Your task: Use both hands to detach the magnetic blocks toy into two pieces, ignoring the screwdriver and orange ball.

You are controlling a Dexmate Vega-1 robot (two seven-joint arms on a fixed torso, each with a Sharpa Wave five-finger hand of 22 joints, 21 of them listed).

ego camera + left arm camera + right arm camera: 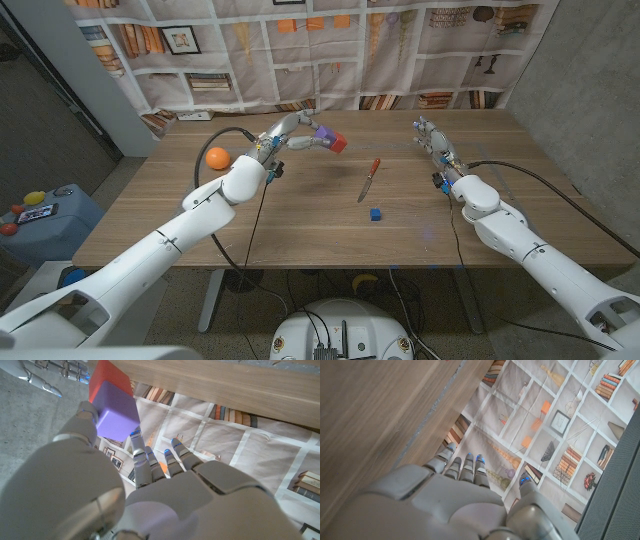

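Above the table's far edge, your left hand grips the purple-and-red blocks toy; bring your empty, open right hand across, clasp the red end, then pull straight apart.

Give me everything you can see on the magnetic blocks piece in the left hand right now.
The magnetic blocks piece is two cubes joined face to face, one purple and one red, smooth and plastic-looking. The left hand holds it up off the table near the far edge, fingers on the purple cube, the red cube pointing toward the right hand, which does not touch it.
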